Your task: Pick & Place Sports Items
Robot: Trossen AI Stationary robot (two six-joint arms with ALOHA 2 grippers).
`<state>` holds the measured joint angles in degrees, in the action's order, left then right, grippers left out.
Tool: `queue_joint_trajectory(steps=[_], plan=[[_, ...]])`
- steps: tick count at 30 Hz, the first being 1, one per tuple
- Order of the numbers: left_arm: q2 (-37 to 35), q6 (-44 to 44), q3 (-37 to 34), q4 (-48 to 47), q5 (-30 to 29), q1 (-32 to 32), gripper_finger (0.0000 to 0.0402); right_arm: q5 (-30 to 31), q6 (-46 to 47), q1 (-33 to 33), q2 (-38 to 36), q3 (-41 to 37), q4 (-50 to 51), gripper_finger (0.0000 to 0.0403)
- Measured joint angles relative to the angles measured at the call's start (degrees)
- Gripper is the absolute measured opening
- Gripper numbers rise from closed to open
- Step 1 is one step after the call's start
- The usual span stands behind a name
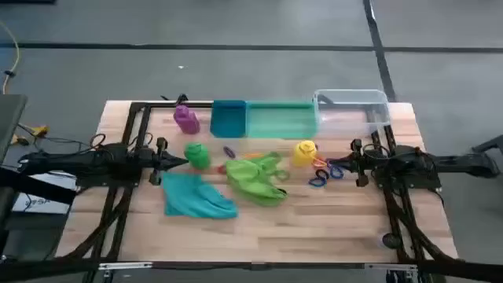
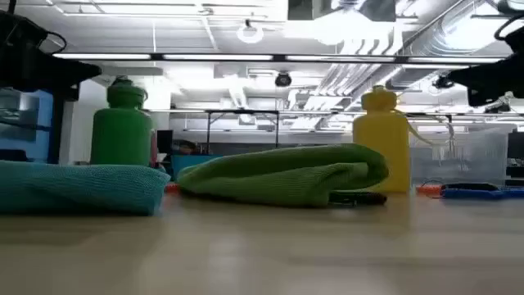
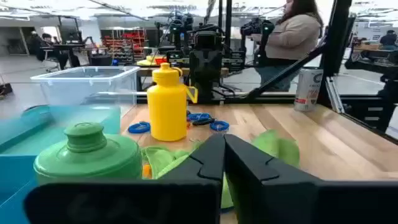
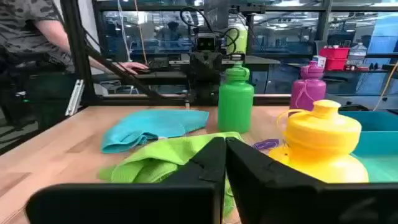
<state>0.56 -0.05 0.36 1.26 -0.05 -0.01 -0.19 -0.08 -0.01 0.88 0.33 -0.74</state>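
Sports items lie mid-worktop (image 1: 330,220), none binned yet. Green bottle (image 1: 196,154) stands upright just ahead of left claw (image 1: 179,162), slightly off its line toward the bins; left arm is nearest, so a short fwd reach w/ a small sideways shift looks right. Yellow bottle (image 1: 305,151) stands likewise just ahead of right claw (image 1: 346,161). Both claws clenched, holding nothing. Cloths lie between them.

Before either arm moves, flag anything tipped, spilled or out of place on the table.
Nothing stands out. The purple bottle, green bottle and yellow bottle stand upright; the teal cloth and lime-green cloth lie crumpled, as loose cloth would.
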Motion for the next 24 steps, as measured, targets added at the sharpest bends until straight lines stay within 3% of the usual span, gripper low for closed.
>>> queue_joint_trajectory(steps=[24], plan=[[0.01, 0.04, 0.04, 0.51, 0.0, 0.0, 0.0, -0.04, 0.0, 0.0, 0.16, 0.03, 0.27, 0.0]])
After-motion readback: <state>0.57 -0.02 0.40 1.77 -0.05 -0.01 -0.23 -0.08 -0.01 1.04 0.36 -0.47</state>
